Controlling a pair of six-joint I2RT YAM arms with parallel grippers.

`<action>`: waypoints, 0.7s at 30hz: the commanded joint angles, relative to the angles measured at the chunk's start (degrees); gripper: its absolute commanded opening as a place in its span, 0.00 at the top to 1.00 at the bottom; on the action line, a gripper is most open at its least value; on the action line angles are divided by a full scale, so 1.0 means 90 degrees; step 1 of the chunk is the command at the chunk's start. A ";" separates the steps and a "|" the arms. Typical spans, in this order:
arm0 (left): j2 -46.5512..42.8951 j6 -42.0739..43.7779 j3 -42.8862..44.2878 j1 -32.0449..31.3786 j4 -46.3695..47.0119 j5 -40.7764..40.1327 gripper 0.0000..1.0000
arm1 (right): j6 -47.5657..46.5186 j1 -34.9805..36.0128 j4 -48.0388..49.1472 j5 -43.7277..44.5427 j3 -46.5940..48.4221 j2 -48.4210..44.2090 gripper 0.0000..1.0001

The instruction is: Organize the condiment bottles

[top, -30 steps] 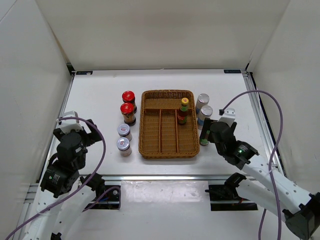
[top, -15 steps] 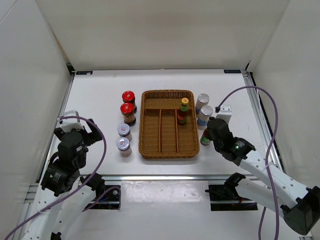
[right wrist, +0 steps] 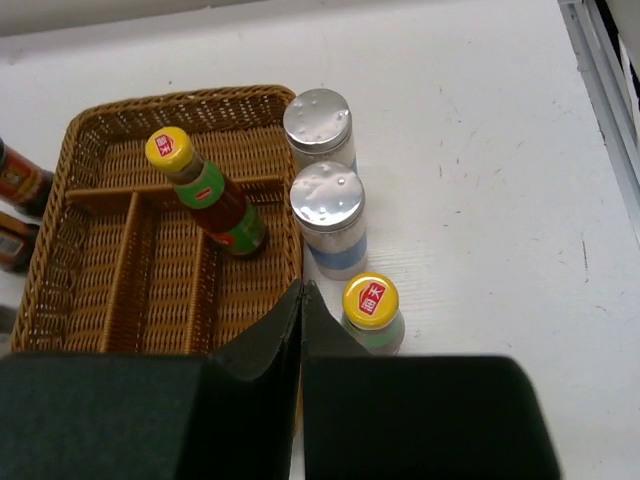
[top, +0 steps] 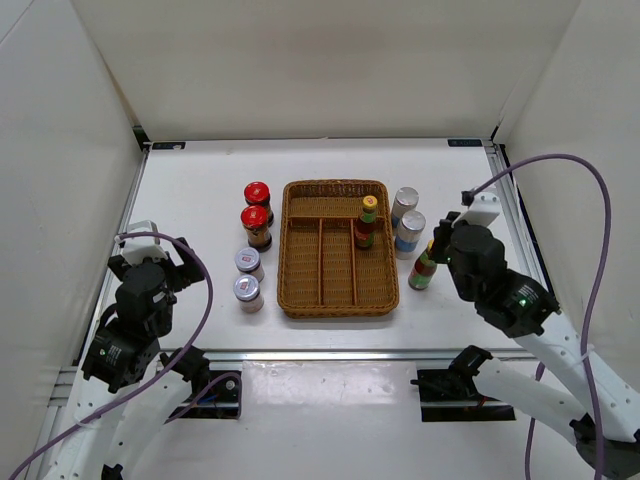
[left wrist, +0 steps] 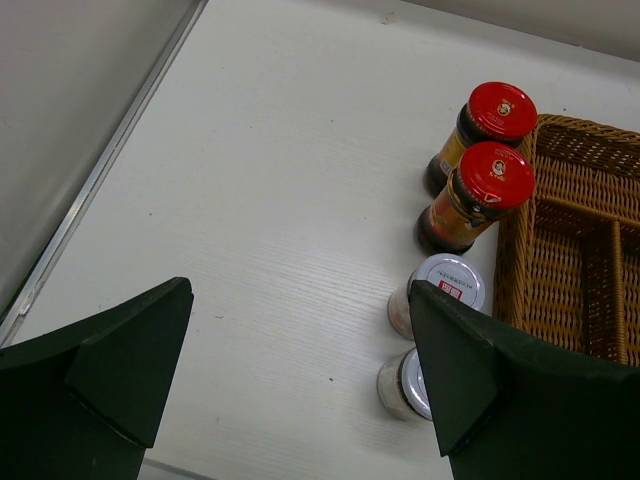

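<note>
Two red-lidded jars [top: 256, 205] [left wrist: 493, 175] and two short silver-lidded jars [top: 247, 275] [left wrist: 450, 285] stand left of the wicker tray [top: 300, 305]. One yellow-capped sauce bottle [top: 367, 222] [right wrist: 200, 185] stands at the back end of the tray's right long compartment. Two silver-capped white bottles [top: 408, 213] [right wrist: 327, 195] stand to the right of the tray. A second sauce bottle [top: 423, 268] [right wrist: 371, 300] stands upright on the table in front of them. My right gripper [top: 436, 252] [right wrist: 302, 290] is shut and empty, its tips just left of that bottle's cap. My left gripper [top: 150, 255] [left wrist: 300, 288] hangs open at the near left, holding nothing.
The tray's rim [right wrist: 80, 130] and its three long near compartments lie to the left of my right gripper. A metal rail [top: 520, 230] borders the table on the right. White walls close in on three sides. Bare table lies left of the jars [left wrist: 250, 200].
My right gripper has shut on nothing and moved straight up. The sauce bottle beside the tray now shows in full, slightly further right. The left arm has not moved.
</note>
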 commanded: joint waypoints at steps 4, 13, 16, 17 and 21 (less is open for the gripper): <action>-0.0067 0.0016 -0.0011 -0.0022 0.0082 0.0010 0.00 | -0.0108 0.0073 0.0107 -0.0028 -0.0038 0.0297 0.52; -0.0068 0.0016 -0.0011 -0.0022 0.0082 0.0010 0.00 | 0.0360 0.0073 0.0107 0.0665 -0.0626 0.0863 0.04; -0.0068 0.0016 -0.0011 -0.0022 0.0082 0.0010 0.00 | 0.0575 0.0073 0.0185 0.0782 -0.0810 0.1156 0.04; -0.0068 0.0016 -0.0011 -0.0022 0.0082 0.0010 0.00 | 0.0653 0.0073 0.0185 0.0782 -0.0879 0.1234 0.04; -0.0068 0.0016 -0.0011 -0.0022 0.0082 0.0010 0.00 | 0.0965 -0.0268 0.0185 0.0860 -0.0948 0.1556 0.05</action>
